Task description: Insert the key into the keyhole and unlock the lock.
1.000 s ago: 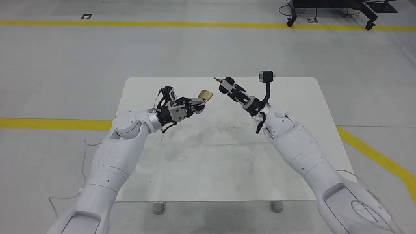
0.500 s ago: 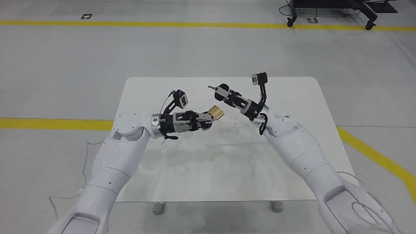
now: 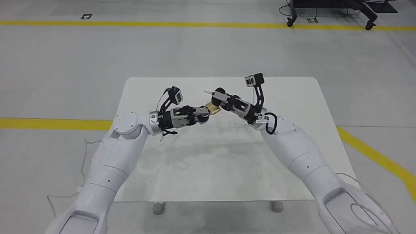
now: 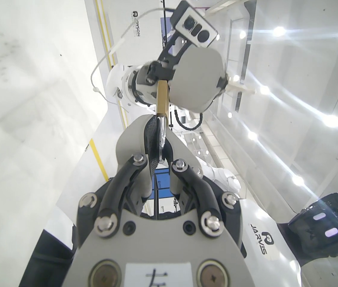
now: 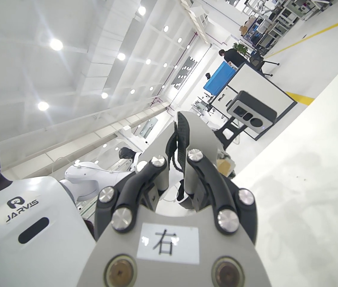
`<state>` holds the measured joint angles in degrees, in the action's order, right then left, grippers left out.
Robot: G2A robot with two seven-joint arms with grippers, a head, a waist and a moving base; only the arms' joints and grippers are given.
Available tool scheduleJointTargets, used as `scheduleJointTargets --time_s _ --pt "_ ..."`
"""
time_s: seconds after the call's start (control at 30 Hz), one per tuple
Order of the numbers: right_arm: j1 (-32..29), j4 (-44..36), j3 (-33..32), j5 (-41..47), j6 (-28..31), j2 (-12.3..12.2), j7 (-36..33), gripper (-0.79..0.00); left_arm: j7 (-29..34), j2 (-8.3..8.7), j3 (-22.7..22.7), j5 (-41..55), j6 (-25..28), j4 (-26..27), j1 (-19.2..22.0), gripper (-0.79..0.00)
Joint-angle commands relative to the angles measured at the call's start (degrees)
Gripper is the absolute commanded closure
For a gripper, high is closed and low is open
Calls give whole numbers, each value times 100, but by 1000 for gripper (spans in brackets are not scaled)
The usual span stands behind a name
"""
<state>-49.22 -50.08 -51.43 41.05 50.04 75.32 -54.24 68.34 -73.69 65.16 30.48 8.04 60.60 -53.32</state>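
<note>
Your left gripper (image 4: 160,125) is clamped on the shackle (image 4: 163,134) of the lock (image 4: 162,98). The brass body is held out above the table (image 3: 292,169), toward its far middle. Your right gripper (image 3: 217,95) is pinched tight on the key (image 4: 242,88), just beside the lock. The key tip juts clear of the lock body.

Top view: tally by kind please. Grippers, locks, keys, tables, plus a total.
grippers: 2, the left gripper and the right gripper
lock: 1, brass, held by the left gripper
key: 1, held by the right gripper
table: 1, white
Total: 5
</note>
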Motion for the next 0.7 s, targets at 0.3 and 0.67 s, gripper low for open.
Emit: scheduleJointTargets --time_s 0.3,0.67 --pt "48 338 -177 122 119 -34 119 0 614 39 -97 6 79 101 -11 0" --pt "197 425 187 124 -74 170 -75 0 415 43 -134 112 -48 -55 59 0"
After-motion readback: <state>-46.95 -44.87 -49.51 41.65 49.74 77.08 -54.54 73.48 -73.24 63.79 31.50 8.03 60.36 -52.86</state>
